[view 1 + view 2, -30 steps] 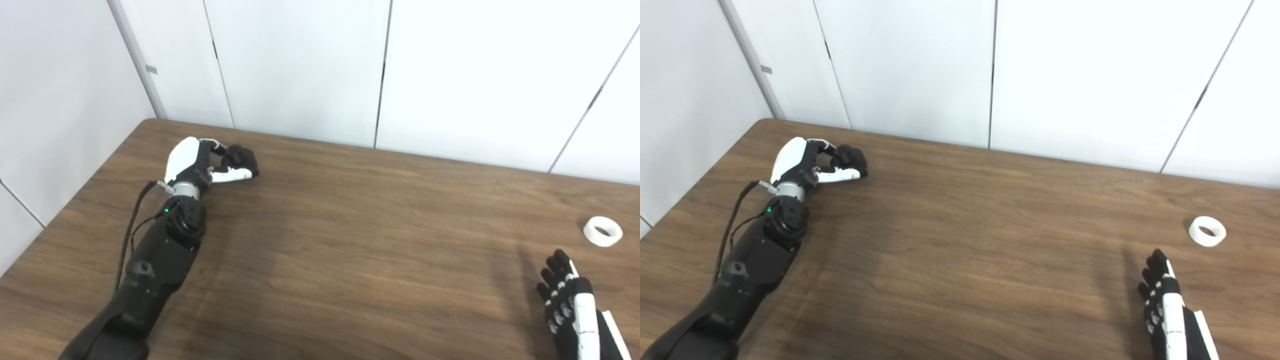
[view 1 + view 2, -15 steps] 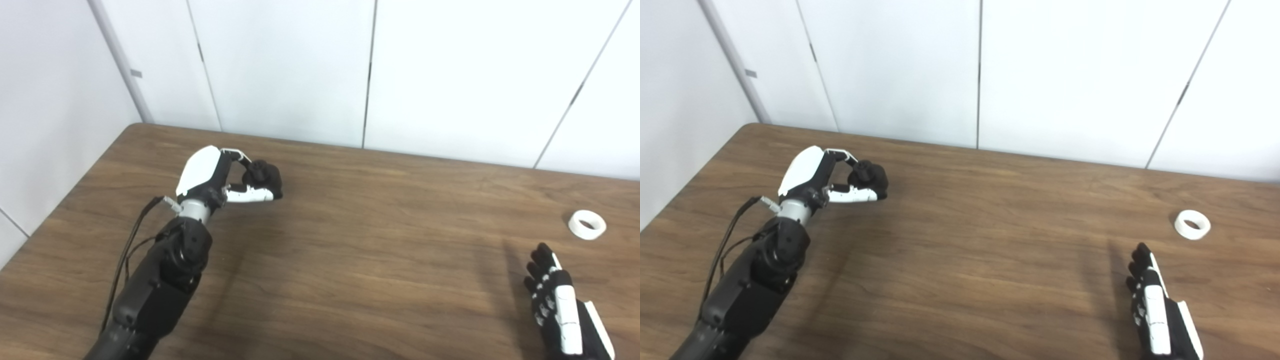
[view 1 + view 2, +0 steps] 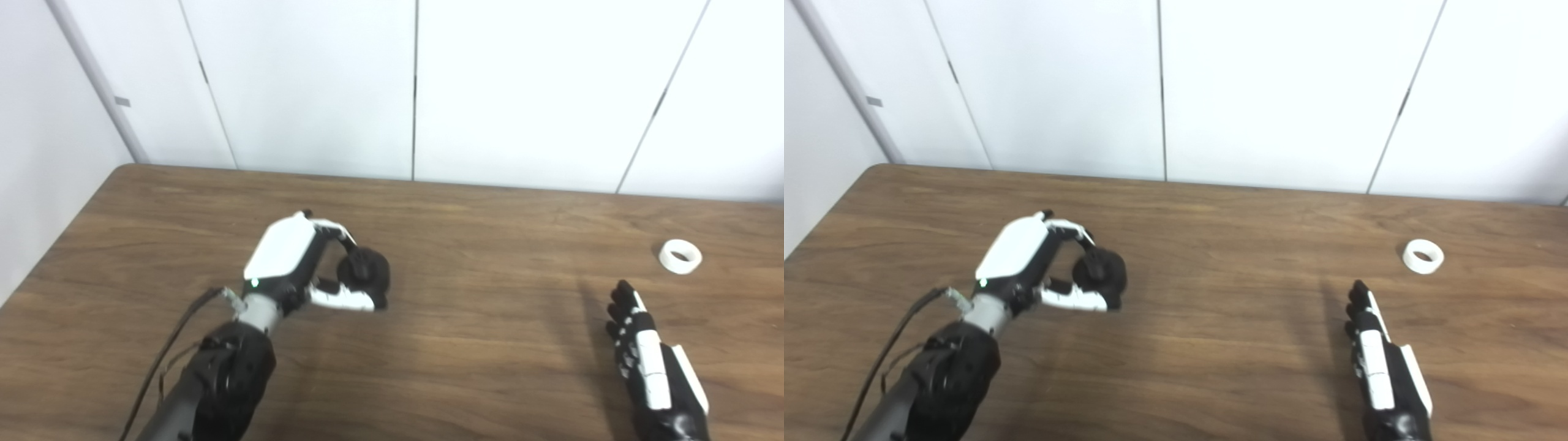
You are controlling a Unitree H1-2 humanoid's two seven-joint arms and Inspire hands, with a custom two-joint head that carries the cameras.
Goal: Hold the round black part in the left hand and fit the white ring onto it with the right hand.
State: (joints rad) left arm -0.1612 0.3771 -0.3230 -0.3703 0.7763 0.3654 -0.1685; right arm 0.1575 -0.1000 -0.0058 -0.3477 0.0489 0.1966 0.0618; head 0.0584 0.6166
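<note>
My left hand (image 3: 294, 263) is shut on the round black part (image 3: 365, 274), holding it between fingers and thumb above the left middle of the wooden table (image 3: 478, 343). It shows in the right eye view too (image 3: 1099, 274). The white ring (image 3: 680, 256) lies flat on the table at the far right. My right hand (image 3: 643, 361) is open and empty, fingers straight and pointing away, a short way in front of the ring and to its left.
White wall panels (image 3: 508, 86) stand right behind the table's far edge. A black cable (image 3: 177, 324) runs along my left forearm.
My left hand has carried the black part from the table's far left corner toward the middle and nearer to me. The camera has panned right. My right hand has stayed low and open.
</note>
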